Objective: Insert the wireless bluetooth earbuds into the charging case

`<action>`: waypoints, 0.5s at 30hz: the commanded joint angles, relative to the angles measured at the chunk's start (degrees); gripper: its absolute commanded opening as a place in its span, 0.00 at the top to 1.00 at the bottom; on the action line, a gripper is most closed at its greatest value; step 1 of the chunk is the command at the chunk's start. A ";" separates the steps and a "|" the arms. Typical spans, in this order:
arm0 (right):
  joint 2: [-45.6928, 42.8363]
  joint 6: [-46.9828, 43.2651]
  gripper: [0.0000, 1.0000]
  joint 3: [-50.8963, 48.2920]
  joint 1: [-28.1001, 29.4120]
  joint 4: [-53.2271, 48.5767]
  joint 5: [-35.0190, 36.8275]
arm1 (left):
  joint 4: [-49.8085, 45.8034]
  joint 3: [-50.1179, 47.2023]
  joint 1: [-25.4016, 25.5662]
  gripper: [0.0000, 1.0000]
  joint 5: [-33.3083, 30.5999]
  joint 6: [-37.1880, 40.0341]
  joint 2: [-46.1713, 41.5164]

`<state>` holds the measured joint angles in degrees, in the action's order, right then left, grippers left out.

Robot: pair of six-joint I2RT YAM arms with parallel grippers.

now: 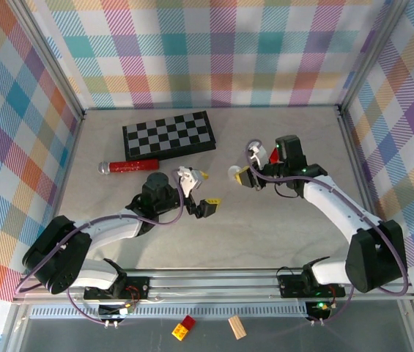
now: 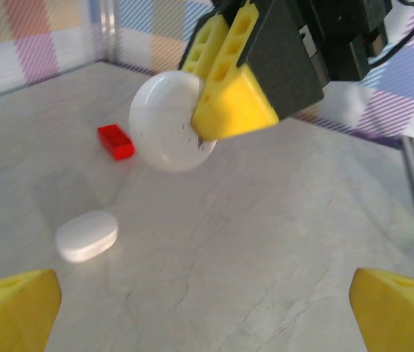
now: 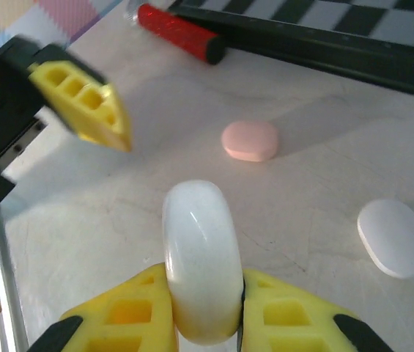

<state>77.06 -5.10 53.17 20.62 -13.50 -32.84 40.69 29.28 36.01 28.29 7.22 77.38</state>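
Right tool (image 3: 203,315) — clamped on white case (image 3: 198,242) | left tool (image 2: 203,312) — wide open, touching nothing

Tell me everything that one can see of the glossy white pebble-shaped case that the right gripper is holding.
The glossy white pebble-shaped case looks like smooth hard plastic, rounded and oval, with no seam, lid line or marking that I can make out; it seems closed. It stands on edge, its narrow rim toward the right wrist camera. The right gripper is shut on it, its yellow fingers pressing the two broad faces. Nothing else touches it; it appears to hang above the pale marbled table.
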 commanded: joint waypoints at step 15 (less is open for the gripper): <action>28.90 42.66 0.86 -0.94 2.13 32.86 1.58 | 3.90 -5.32 -1.38 0.00 -6.32 -0.56 -0.08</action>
<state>104.33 32.71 50.02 21.85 13.74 -30.57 43.38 24.93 35.29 22.72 6.66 77.41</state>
